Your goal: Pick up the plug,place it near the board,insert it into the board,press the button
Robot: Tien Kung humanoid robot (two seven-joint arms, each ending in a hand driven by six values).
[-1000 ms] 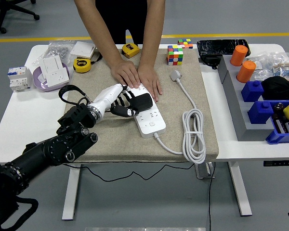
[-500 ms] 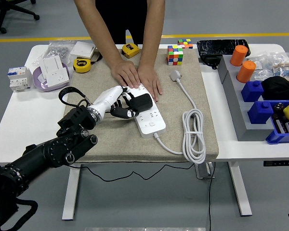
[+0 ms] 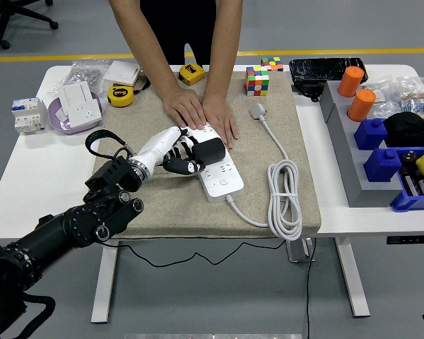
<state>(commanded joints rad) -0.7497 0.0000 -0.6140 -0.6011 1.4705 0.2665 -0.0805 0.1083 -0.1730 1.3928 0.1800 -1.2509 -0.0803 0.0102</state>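
Plug [image 3: 210, 150]: a black, blocky adapter with rounded corners, sitting on top of the white board [image 3: 218, 171], near the board's far end, and it looks seated or nearly seated on a socket, though the contact itself is hidden. The left hand [image 3: 171, 151], white on the back with black fingers [image 3: 184, 166], comes in from the lower left and has those fingers curled around the plug's near side, gripping it. The board is a long white power strip lying at a slant on the beige mat [image 3: 162, 205]; its white cable [image 3: 283, 201] runs off the near end, loops in a coil to the right and ends in a white plug head [image 3: 258, 110] farther back. A person stands at the table's far side with both hands [image 3: 201, 113] flat, palms down, pressing on the far end of the board just behind the plug. Around the mat sit a colour cube [image 3: 256, 80], two yellow tape measures [image 3: 120, 94], and blue bins [image 3: 396, 162] on the right.
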